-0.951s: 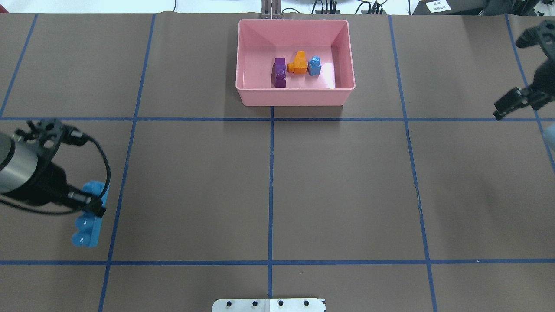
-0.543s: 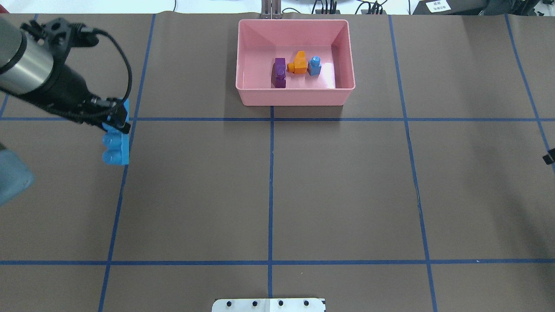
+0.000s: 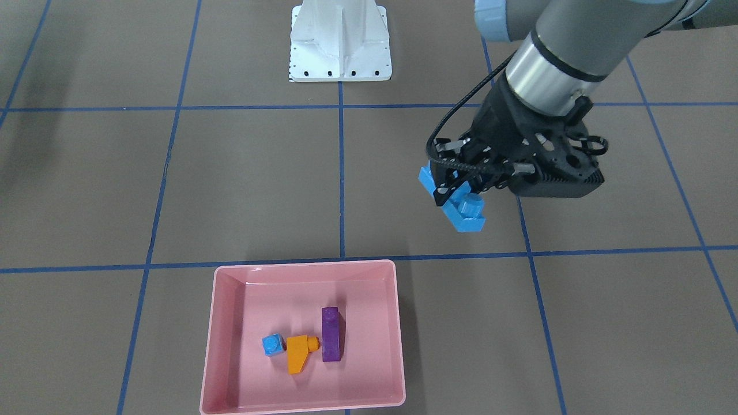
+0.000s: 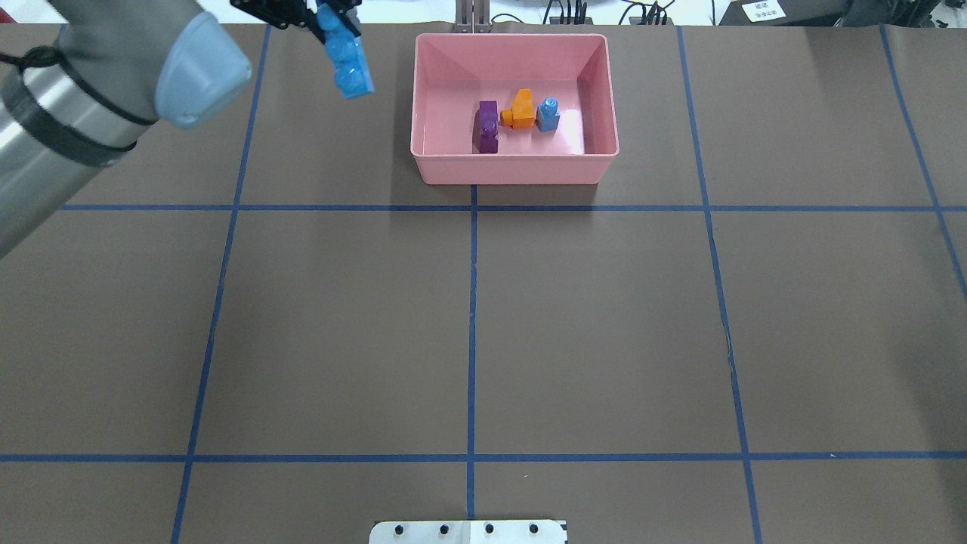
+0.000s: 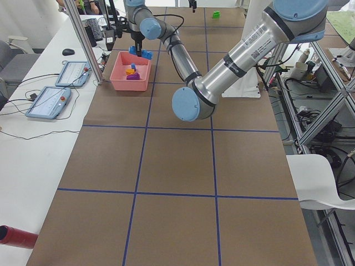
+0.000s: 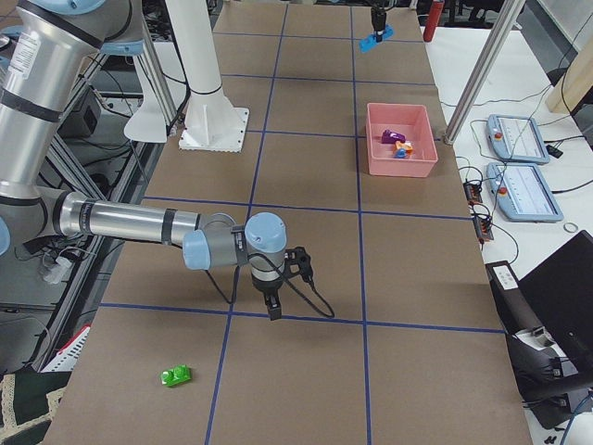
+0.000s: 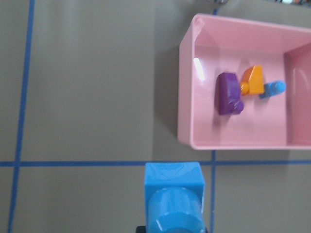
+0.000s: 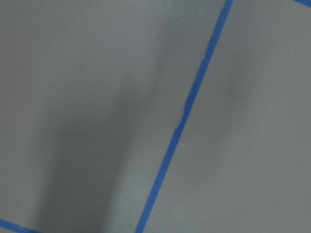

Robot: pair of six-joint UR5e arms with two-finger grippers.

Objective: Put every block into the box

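Gripping the long blue brick [image 3: 466, 216] near its middle, the left gripper [image 3: 458, 193] holds it clear of the table [image 4: 604, 340], beside the pink box [image 3: 304, 264]. Purple brick [image 3: 331, 334], orange brick [image 3: 297, 353] and small blue brick [image 3: 273, 344] lie inside the box. Green brick [image 6: 175, 375] lies near the table's right end; whether the right gripper [image 6: 272, 311] is clenched cannot be told

Pink box [image 4: 514, 170], purple block [image 4: 488, 128], orange block [image 4: 521, 106], long blue block [image 4: 349, 64], green block [image 6: 176, 375], brown table [image 4: 604, 340]
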